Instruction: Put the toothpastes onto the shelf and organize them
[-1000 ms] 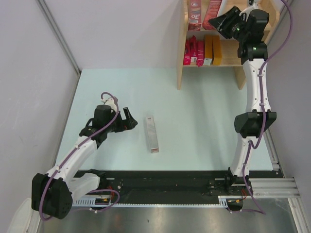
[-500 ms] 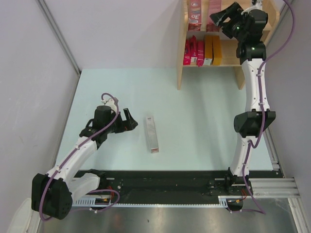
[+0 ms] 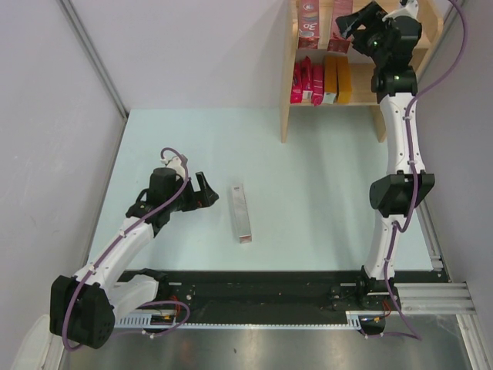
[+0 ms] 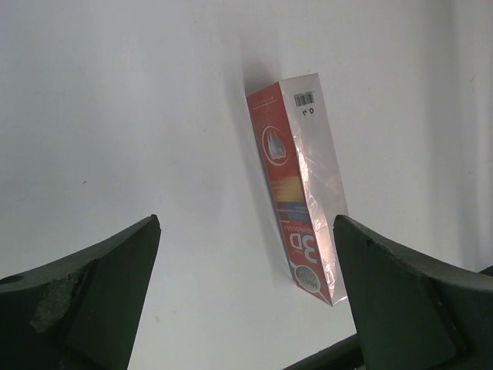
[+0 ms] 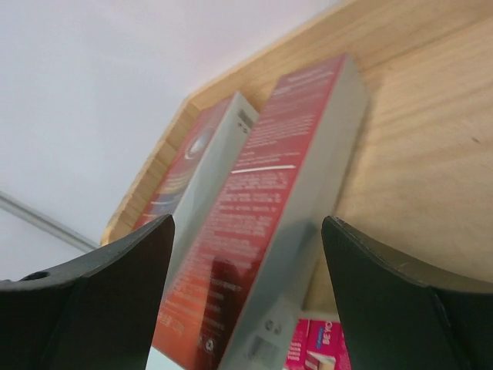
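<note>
One silver-and-red toothpaste carton (image 3: 243, 215) lies flat on the table, seen close in the left wrist view (image 4: 300, 185). My left gripper (image 3: 206, 190) is open just left of it, with the carton's near end by the right finger (image 4: 246, 293). My right gripper (image 3: 348, 23) is up at the shelf's (image 3: 286, 100) top board, open around a red-and-grey carton (image 5: 269, 223) that stands on the wood (image 5: 431, 154) beside a second red carton (image 5: 196, 166). A gap shows between that carton and the right finger (image 5: 246, 285).
On the shelf's lower board stand pink cartons (image 3: 306, 82) and orange-yellow ones (image 3: 337, 79). Pink carton tops also show below the top board (image 5: 320, 347). Grey walls close in the table on the left and at the back.
My right gripper has opened, letting go of the red carton on the top board, and has shifted slightly toward the back. The left arm and the table carton have not moved.
</note>
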Controlling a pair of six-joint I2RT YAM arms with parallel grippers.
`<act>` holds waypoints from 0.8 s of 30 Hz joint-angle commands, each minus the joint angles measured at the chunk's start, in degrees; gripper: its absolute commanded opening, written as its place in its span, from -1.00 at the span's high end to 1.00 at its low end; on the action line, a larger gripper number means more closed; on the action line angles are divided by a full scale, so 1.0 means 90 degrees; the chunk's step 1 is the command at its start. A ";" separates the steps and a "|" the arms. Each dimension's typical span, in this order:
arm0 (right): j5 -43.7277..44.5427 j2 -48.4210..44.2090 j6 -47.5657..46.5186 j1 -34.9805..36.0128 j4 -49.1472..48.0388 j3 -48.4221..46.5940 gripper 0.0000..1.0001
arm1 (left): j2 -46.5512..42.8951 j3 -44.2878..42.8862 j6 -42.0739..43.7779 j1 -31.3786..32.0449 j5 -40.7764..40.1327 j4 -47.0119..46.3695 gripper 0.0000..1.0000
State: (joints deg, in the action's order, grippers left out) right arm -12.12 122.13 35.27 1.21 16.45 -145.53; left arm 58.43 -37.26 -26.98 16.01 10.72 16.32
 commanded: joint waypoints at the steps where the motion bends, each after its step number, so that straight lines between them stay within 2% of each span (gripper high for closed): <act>1: -0.0800 0.0385 -0.0139 0.0168 -0.0811 -0.0207 -0.64 | -0.0106 0.0009 -0.0068 0.0037 0.0001 -0.0211 -0.99; 3: -0.1152 0.0502 -0.0226 0.0265 -0.1124 -0.0235 -0.64 | -0.0145 0.0038 -0.0078 0.0037 -0.0009 -0.0231 -0.99; 8: -0.1154 0.0561 -0.0754 0.0626 -0.1086 -0.0284 -0.72 | -0.0096 0.0038 -0.0059 0.0037 0.0029 -0.0231 -0.99; 15: -0.0978 0.0513 -0.0588 0.0539 -0.1115 -0.0148 -0.76 | -0.0106 -0.0001 -0.0029 0.0047 0.0030 -0.0192 -0.99; 18: -0.0540 0.0114 -0.0608 0.0452 -0.1124 0.0406 -0.78 | -0.0077 -0.0001 -0.0039 0.0037 0.0049 -0.0202 -0.99; 24: 0.0301 -0.1243 -0.0423 0.0091 -0.1572 0.2164 -0.79 | -0.0038 -0.0040 -0.0098 0.0086 0.0108 -0.0231 -0.99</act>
State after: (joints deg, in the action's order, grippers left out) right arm -13.93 117.47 29.15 3.99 2.48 -132.49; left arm 58.43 -37.23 -26.98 16.10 10.74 15.55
